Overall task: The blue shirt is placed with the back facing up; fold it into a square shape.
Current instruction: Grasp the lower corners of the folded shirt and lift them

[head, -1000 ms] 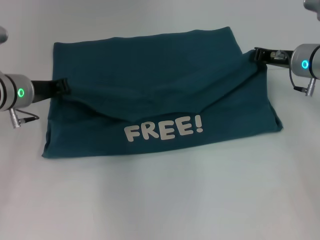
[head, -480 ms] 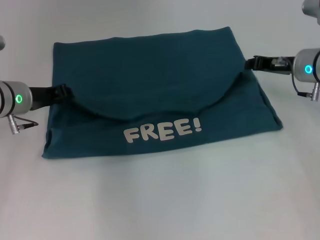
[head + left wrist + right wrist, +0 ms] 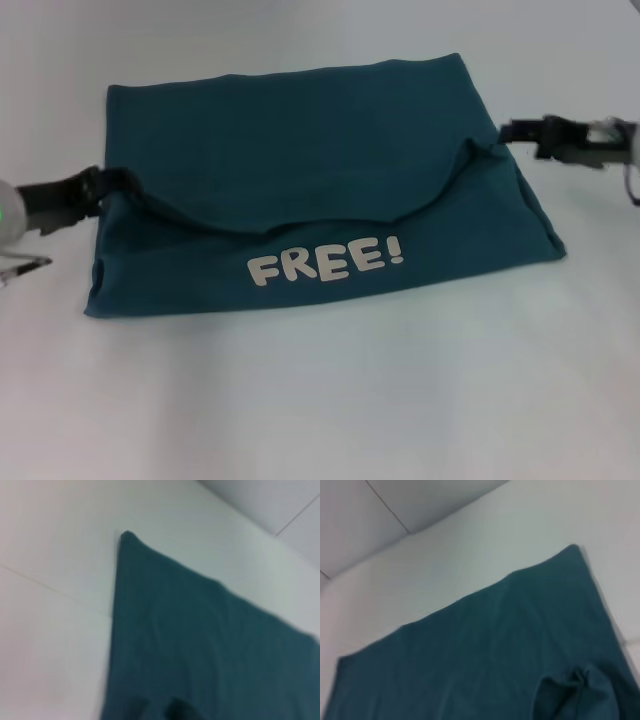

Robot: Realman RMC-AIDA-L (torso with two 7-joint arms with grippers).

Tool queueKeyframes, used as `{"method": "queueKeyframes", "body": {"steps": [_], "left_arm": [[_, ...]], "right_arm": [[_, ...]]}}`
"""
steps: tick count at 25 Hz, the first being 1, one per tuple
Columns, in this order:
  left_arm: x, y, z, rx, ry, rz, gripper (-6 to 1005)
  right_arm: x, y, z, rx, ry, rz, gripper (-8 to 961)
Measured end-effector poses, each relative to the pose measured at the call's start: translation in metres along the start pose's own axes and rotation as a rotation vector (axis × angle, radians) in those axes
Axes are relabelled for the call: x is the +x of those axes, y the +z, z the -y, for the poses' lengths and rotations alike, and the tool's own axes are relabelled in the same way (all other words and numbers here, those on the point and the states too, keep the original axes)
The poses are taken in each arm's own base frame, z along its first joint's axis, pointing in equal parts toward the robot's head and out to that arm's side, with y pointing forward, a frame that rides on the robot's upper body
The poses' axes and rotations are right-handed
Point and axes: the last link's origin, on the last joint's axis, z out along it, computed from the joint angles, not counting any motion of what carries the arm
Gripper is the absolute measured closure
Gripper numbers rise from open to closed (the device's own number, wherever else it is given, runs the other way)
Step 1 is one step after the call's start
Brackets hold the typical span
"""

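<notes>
You see the blue shirt lying on the white table, partly folded: a near flap is turned up over the plain back, showing the white "FREE!" lettering close to the shirt's near edge. The flap's top edge sags in a curve across the middle of the shirt, higher at both side ends.

Left gripper sits at the shirt's left edge, right at the raised end of the flap; its dark tip touches the cloth there, but you cannot tell whether it pinches it or is parted.

Right gripper sits just off the shirt's right edge, beside the other raised end of the flap; the tip looks barely apart from the cloth, and its opening cannot be told either.

Left wrist view: shirt's far corner on the table, own fingers not shown. Right wrist view: shirt's back and a bunched fold of the flap, fingers not shown.
</notes>
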Motion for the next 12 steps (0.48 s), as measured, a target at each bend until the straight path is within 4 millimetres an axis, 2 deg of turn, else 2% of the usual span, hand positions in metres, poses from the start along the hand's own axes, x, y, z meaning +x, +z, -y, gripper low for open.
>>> {"method": "queueKeyframes", "body": {"steps": [3, 6, 12], "left_arm": [[-0.011, -0.017, 0.01, -0.072, -0.069, 0.008, 309], [-0.026, -0.032, 0.027, -0.126, -0.157, 0.039, 311], [-0.049, -0.055, 0.052, -0.215, -0.275, 0.062, 314]], "right_arm": [[0.015, -0.021, 0.017, -0.066, 0.091, 0.001, 255], [0.038, -0.039, 0.031, -0.115, 0.146, -0.035, 142], [0.082, -0.069, 0.048, -0.212, 0.217, -0.116, 147]]}}
